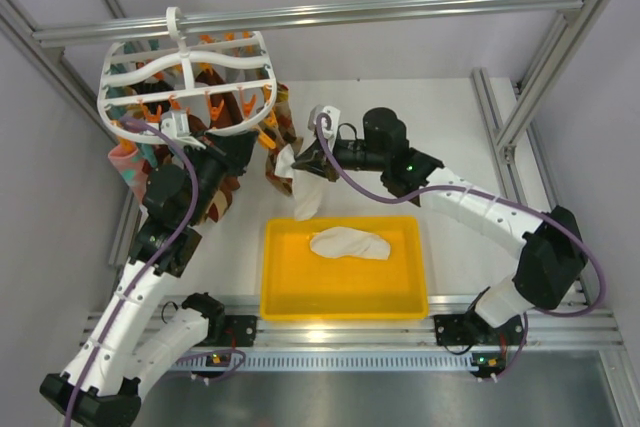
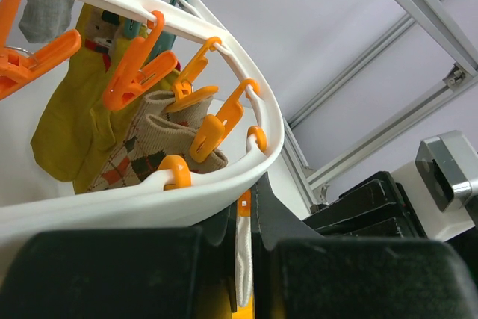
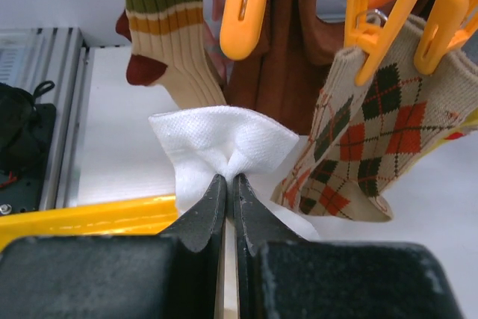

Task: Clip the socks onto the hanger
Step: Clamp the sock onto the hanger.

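Observation:
The white lattice hanger (image 1: 185, 72) hangs from the top bar at the far left, and its rim (image 2: 149, 199) crosses the left wrist view. My left gripper (image 1: 218, 142) sits just under that rim. Its jaws (image 2: 246, 192) are pressed on an orange clip (image 2: 243, 205). My right gripper (image 1: 305, 162) is shut on the top edge of one cream-white sock (image 1: 303, 195), which hangs down beside the hanger. The right wrist view shows the fabric (image 3: 224, 136) bunched at the fingertips of this gripper (image 3: 230, 177). The second cream-white sock (image 1: 348, 243) lies in the yellow tray (image 1: 275, 277).
An argyle sock (image 3: 373, 110), a striped sock (image 3: 160, 20) and a mustard sock (image 2: 67, 125) hang clipped on the hanger, close to the held sock. A pink sock (image 1: 125, 162) hangs at its left. An aluminium frame bar (image 1: 400, 7) crosses the back, with rails at the right (image 1: 500, 127).

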Tool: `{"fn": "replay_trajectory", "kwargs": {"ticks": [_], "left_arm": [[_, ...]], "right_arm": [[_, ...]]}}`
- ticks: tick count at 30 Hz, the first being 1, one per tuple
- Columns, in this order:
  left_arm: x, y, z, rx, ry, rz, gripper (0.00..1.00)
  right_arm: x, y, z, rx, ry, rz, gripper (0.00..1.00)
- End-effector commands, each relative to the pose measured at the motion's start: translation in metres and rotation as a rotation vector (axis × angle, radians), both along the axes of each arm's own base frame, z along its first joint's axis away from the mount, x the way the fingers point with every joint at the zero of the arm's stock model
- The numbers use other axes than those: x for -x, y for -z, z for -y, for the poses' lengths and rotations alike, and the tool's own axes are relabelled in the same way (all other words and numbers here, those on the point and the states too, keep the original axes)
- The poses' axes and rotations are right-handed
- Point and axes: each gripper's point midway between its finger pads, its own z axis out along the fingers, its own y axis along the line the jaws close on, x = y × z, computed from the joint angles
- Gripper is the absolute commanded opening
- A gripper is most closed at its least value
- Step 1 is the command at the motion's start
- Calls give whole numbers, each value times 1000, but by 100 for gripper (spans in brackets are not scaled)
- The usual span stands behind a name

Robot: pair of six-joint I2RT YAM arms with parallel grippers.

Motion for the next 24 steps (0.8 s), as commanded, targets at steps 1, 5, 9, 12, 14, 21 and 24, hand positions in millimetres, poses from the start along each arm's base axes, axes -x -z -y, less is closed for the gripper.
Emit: {"fn": "replay_trajectory", "kwargs": {"ticks": [1, 5, 9, 12, 14, 21, 24], "left_arm": [[-9, 10, -4, -15, -22, -14, 0], [-8, 6, -2, -11, -11, -6, 0], [-8, 6, 1, -2, 2, -6, 0], [-7, 9, 1, 1, 3, -12, 0], [-8, 11, 1, -1, 3, -16, 0], [-9, 14, 1, -20, 1, -19, 0], [-9, 15, 1, -22, 1, -22, 0]], "right_arm": [[9, -43, -13, -148, -68, 17, 0], [7, -52, -17, -172, -82, 16, 0], [3, -51, -19, -169, -81, 18, 0], [2, -52, -21, -174, -82, 18, 0], [2, -54, -21, -178, -82, 15, 0], [2, -61, -22, -192, -85, 23, 0], [0, -62, -24, -192, -85, 25, 0]]}}
